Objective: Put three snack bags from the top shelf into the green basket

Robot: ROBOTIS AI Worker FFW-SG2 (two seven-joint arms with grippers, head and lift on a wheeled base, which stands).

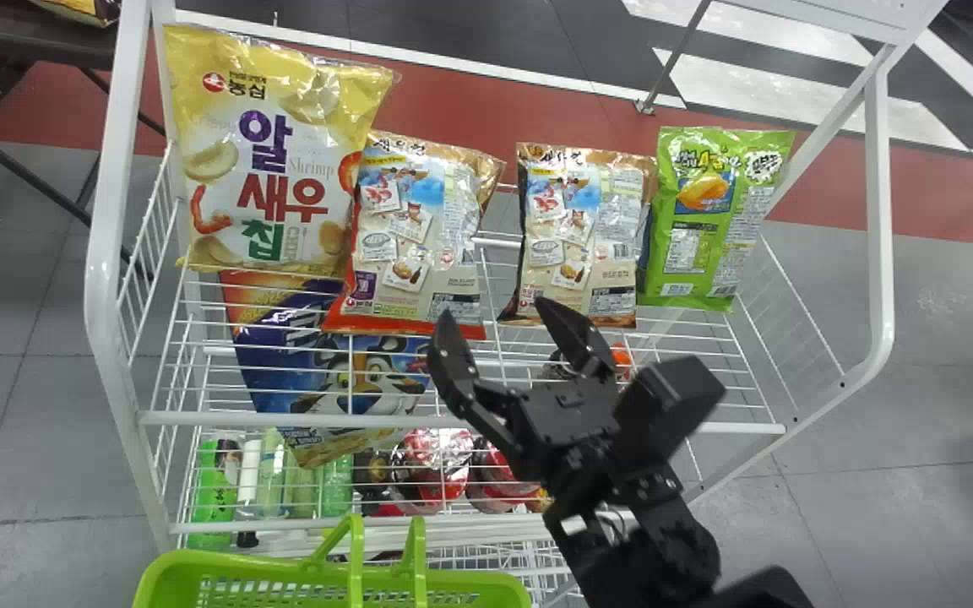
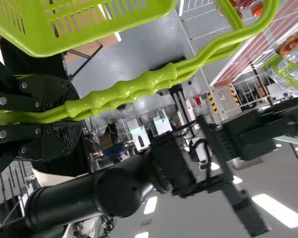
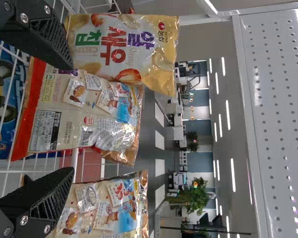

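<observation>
And here, at the head view's bottom edge, the green basket (image 1: pixel 486 587) is seen, its slotted plastic wall just below the loaded rack; its two smooth, knobbly handles (image 2: pixel 144 82) are held together, clamped firmly by the left pincer (image 2: pixel 73 117). Up on the white wire top shelf (image 1: pixel 241 419), four snack bags are lined up, none of the four in the basket: a big yellow-and-white chip bag (image 1: pixel 267 152) at the left, overlapped with a red-edged bag (image 1: pixel 419 245), then a brown-edged bag (image 1: pixel 584 236), then a slim green bag (image 1: pixel 710 219) at the right. All four are puffed, glossy and crinkled at the edges

And over to the right pincer (image 1: pixel 493 311), spread wide, its ridged black fingers (image 3: pixel 44 198) pointed at the shelf near the two middle bags; whether either is touched cannot be told. Below, a blue bag (image 1: pixel 317 363) printed with a cartoon tiger is tilted on the wire, and lower still, green bottles (image 1: pixel 214 485) and shiny red packs (image 1: pixel 432 464) are stowed. Beyond the bags, a white metal panel (image 3: pixel 273 119), punched with round holes, is seen
</observation>
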